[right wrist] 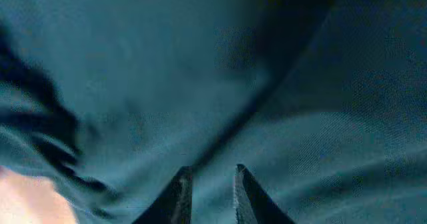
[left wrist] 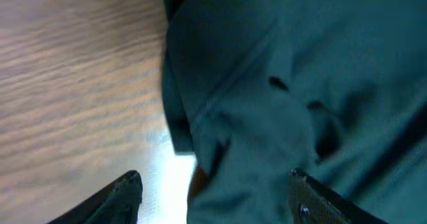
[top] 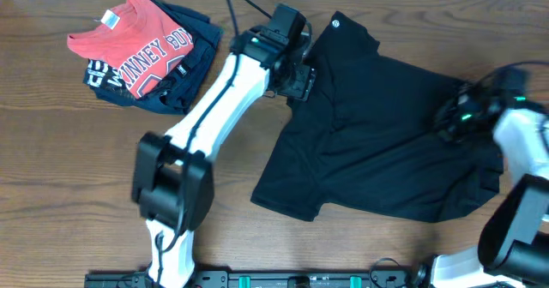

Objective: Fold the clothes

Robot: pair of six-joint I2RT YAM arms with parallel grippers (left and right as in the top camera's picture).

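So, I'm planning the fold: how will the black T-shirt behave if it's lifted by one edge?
Probably floppy: the black T-shirt lies in soft creases and bunches by the left gripper, so it should drape and sag. Likely light, as the cloth looks thin. Pushed across the wooden table, it may wrinkle rather than hold shape.

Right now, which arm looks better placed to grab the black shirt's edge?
Left, probably: the left gripper stands open over the edge of the black T-shirt; the right gripper, jaws narrow, sits over fabric.
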